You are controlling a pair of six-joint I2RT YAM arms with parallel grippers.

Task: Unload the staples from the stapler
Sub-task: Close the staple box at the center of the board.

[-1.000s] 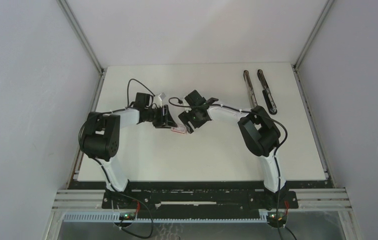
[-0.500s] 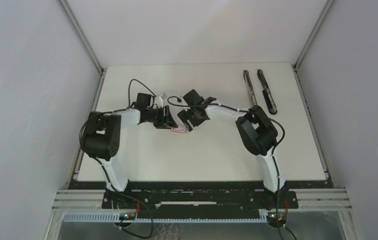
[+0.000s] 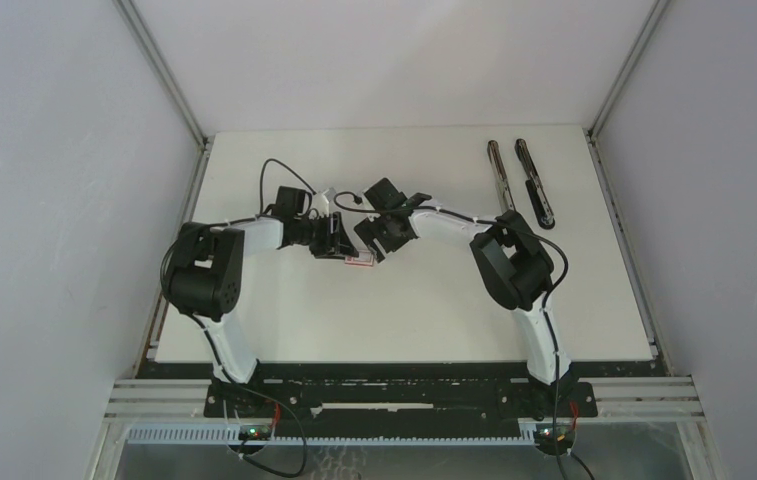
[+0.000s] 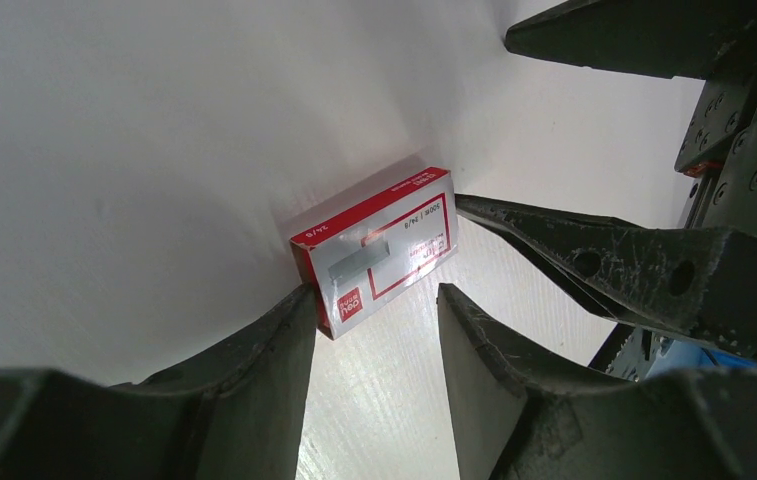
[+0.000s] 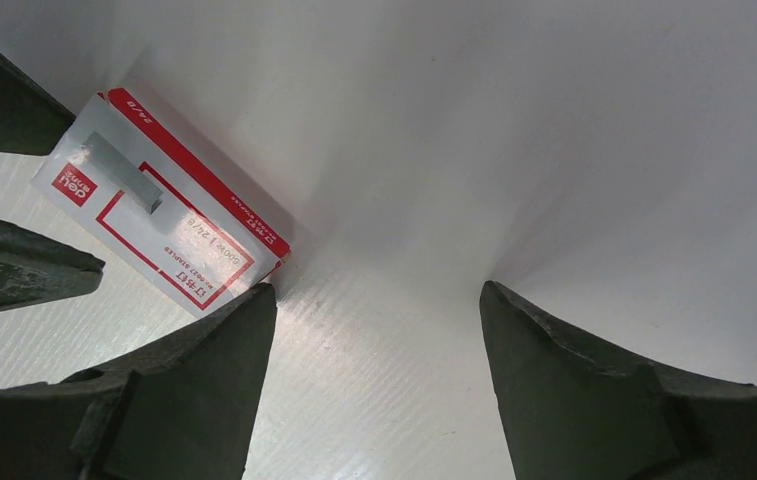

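Where the white matte table (image 3: 404,310) reaches its far right, the stapler (image 3: 534,185) is noted as two long dark bars. Their axes run near-to-far, well apart from both grippers. It is nearer the right gripper (image 5: 376,290) than the left gripper (image 4: 374,297). Both are seen open and empty, flanking a red-and-white cardboard box (image 4: 379,250). Loose staples cannot be made out.

The box (image 4: 379,250) is glossy printed card. The worktop (image 5: 554,150) is smooth, faintly ribbed, with a slight sheen. The left claw (image 4: 374,300) has dark matt plastic fingers (image 4: 524,390), scuffed and scratched.
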